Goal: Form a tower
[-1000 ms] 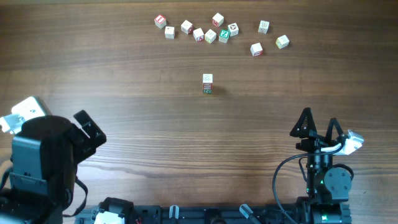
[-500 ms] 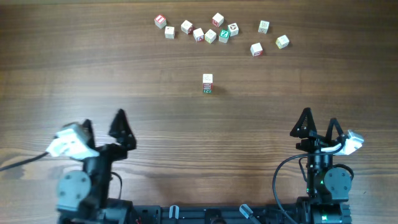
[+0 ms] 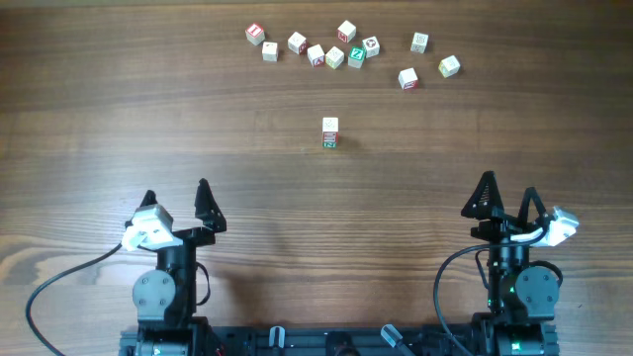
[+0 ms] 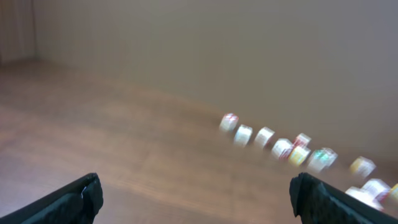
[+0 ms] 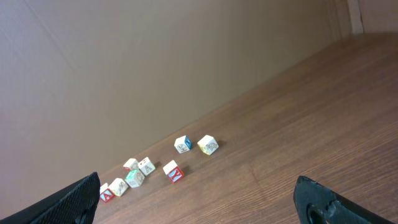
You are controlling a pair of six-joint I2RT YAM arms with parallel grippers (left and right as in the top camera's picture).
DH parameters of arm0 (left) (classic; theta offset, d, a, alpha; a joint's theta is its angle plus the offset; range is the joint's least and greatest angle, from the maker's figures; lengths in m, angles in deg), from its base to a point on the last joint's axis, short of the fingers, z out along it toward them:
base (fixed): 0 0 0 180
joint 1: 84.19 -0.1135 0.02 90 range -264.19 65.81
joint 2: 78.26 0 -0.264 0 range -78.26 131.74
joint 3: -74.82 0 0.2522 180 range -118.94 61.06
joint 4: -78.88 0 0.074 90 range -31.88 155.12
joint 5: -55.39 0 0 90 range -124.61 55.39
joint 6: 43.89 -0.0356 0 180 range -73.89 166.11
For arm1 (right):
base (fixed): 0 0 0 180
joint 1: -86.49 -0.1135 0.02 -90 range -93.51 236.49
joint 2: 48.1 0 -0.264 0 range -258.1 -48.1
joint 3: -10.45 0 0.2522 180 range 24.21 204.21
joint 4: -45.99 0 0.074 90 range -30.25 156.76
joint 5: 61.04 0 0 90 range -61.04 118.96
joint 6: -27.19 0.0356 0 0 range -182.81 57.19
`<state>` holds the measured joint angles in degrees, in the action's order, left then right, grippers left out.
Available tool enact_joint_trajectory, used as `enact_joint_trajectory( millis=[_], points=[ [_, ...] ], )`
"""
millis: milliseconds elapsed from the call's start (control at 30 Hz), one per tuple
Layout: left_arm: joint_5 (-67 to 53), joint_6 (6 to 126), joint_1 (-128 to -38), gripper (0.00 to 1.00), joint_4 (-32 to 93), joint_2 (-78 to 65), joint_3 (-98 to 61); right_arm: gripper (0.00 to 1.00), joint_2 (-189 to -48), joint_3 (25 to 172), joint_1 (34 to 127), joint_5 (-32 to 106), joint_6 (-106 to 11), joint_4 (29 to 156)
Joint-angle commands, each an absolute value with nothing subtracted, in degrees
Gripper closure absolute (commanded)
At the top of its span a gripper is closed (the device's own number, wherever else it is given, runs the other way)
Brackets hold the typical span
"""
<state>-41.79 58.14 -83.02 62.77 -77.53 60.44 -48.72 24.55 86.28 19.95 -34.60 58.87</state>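
Nearest to you, at the 6 o'clock edge of the worktop (image 3: 297, 227), both arms sit drawn in. The left hand (image 3: 176, 190) is at about 7 o'clock of the scene and the right hand (image 3: 508, 186) at about 5 o'clock. Each points toward 12 o'clock with its fingers spread wide apart and nothing between them.

Farther out, near the middle, the tower (image 3: 330, 133) stands alone and upright, its long axis straight up from the wood. From above you see a pale top face with red and green print below it. You cannot count from here whether it holds two cubes or three.

This is the bearing your next move turns on. The tower lies at about 2 o'clock from the left hand and about 10 o'clock from the right, well apart from both. The left hand looks slightly nearer, but by so little that either arm could serve.

Farthest away, the loose cubes (image 3: 335, 57) are scattered in a band along the 12 o'clock side, spreading from 11 to 1 o'clock of the tower. Those at the right end lie at about 11 o'clock from the right hand, so that arm could probably fetch one without passing the stack. The left wrist view is blurred and neither wrist view shows the tower clearly, so steer by the overhead view.
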Motion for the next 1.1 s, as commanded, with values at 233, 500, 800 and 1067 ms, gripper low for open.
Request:
enact_joint_trajectory(
  millis=[233,500,800,1067],
  points=[
    [-41.26,55.30,-84.05,0.00,61.51,-77.88,60.74,0.00,-48.30,24.50,86.52,20.62,-35.48,58.59],
    [-41.26,55.30,-84.05,0.00,61.51,-77.88,60.74,0.00,-48.30,24.50,86.43,24.76,-42.67,59.22],
    [-41.26,55.30,-84.05,0.00,61.51,-77.88,60.74,0.00,-48.28,24.50,85.38,32.06,-59.37,59.85],
    [-41.26,55.30,-84.05,0.00,61.51,-77.88,60.74,0.00,-48.37,24.50,85.38,32.06,-59.41,59.72]
  ],
)
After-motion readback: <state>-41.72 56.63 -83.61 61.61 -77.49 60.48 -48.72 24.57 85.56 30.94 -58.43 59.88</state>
